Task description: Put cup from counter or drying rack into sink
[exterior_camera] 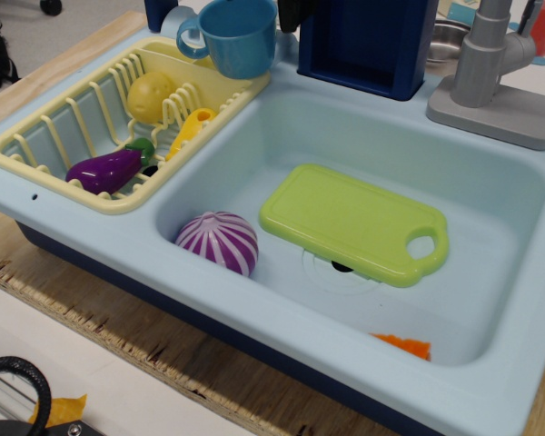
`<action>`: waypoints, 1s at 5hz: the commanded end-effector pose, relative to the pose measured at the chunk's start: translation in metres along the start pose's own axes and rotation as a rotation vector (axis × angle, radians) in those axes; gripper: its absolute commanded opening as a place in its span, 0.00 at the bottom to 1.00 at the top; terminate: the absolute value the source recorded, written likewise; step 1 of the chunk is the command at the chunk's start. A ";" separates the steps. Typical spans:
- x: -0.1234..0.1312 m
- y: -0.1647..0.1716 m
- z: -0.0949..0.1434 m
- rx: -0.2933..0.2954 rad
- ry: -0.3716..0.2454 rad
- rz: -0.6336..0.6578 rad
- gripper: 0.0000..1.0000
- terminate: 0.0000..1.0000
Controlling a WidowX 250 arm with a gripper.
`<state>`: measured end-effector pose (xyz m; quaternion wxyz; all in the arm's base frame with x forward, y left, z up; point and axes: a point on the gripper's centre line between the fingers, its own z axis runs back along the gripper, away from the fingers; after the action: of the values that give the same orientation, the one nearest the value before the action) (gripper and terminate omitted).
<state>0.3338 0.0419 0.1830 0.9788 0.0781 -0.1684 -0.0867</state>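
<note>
No writing or label can be read on anything here. Only a dark sliver of the tool (289, 13) shows at the top edge, just right of the cup (239, 36); I cannot tell how its jaws stand. The cup sits upright at the far corner of the drying rack (36, 154), loop handle facing left, outside the sink (490, 195).

Cup (239, 36): showing medium blue. Drying rack (64, 145): showing pale yellow. Sink (490, 227): showing pale blue. Ball (218, 242): showing purple with white stripes. Cutting board (350, 221): showing lime green. Eggplant (107, 170): showing purple with green cap. Faucet (490, 68): showing grey.
</note>
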 end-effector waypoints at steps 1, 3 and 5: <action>0.000 -0.004 -0.006 -0.001 0.021 0.007 1.00 0.00; -0.011 -0.005 -0.030 -0.034 0.122 0.064 0.00 0.00; -0.020 -0.010 -0.022 -0.031 0.098 0.085 0.00 0.00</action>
<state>0.3135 0.0293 0.1446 0.9938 0.0596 -0.0880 -0.0325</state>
